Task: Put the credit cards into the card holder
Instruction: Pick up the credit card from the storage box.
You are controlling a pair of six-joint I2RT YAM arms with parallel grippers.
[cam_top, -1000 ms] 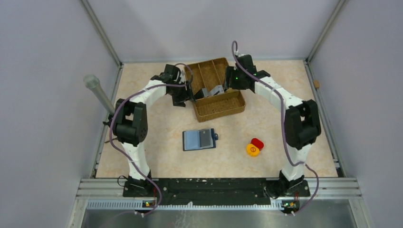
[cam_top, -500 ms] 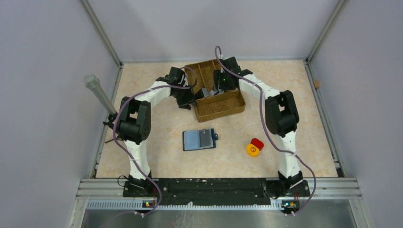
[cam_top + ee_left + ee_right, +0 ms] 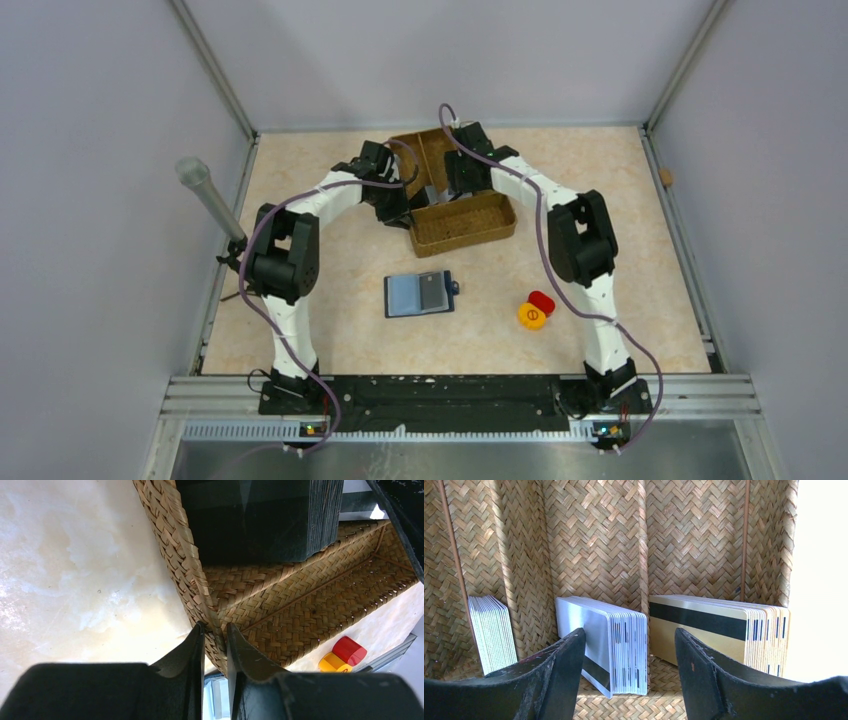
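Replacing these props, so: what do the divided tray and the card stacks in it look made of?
The divided tray looks like woven straw or rattan, matte tan: a herringbone weave shows. The silver cards look like thin glossy plastic with dark stripes; the gold cards probably the same.

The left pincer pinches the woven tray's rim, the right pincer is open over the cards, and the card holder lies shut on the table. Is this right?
No: the top view shows the card holder lying open, its blue-grey inside up. The left pincer on the woven tray rim and the open right pincer over the cards are correct.
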